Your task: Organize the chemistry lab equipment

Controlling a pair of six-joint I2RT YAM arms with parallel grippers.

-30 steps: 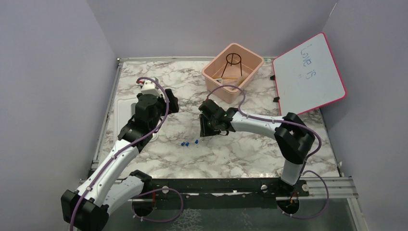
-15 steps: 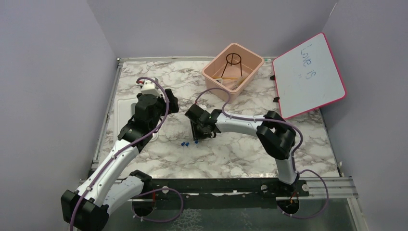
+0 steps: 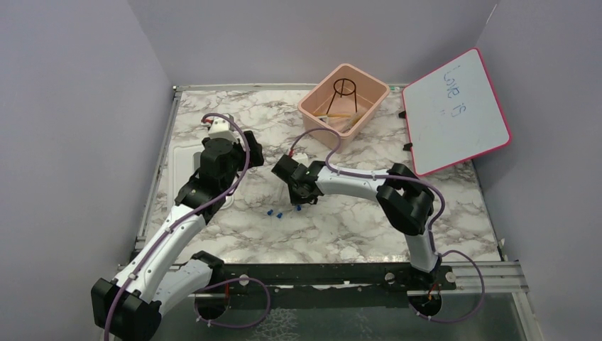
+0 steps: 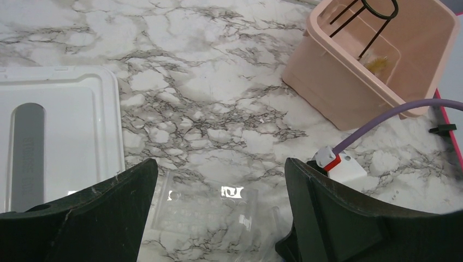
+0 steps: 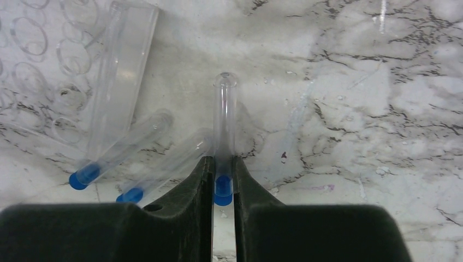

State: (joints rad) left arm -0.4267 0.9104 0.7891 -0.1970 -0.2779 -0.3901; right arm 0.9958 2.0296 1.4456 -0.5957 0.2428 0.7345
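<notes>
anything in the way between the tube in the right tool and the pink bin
Nothing visible does. The right tool grips the blue-capped tube, and only bare marble shows between it and the pink bin.

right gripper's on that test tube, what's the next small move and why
Probably lift straight up a little. The right gripper looks closed on the clear test tube with a blue cap, which lies on the marble table beside two more blue-capped tubes. A vertical rise should clear them before carrying it toward the pink plastic bin.
</notes>
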